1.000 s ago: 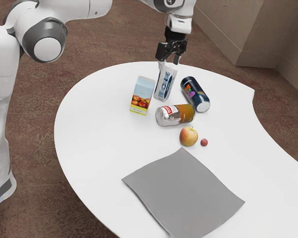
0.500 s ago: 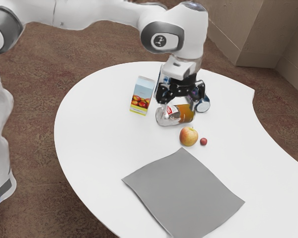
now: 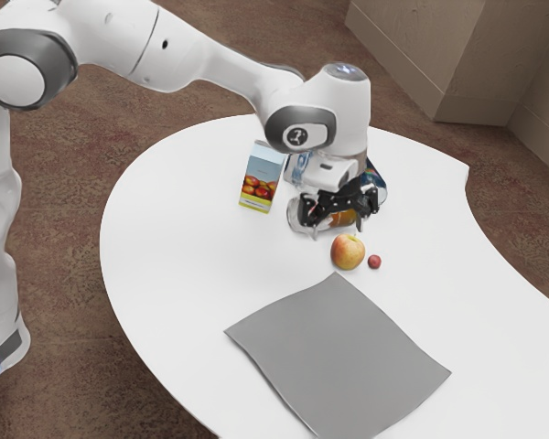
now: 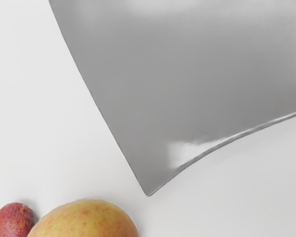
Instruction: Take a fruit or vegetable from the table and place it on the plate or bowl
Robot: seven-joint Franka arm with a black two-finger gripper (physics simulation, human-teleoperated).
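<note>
On the bench (image 3: 165, 265), mid-scene: apple (image 3: 348, 251), round, no long axis, lay just nearer than the fingers (image 3: 318, 212), toward the grey mat (image 3: 337, 357). Fingers spread, holding nothing. Small red fruit (image 3: 374, 262) just right of apple.

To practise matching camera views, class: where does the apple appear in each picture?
Exterior view: apple on the white table, beside the small red fruit, near the grey mat.
Wrist view: apple beside the small red fruit, near the grey mat.
Shared landmark: the mat's nearest corner.
</note>
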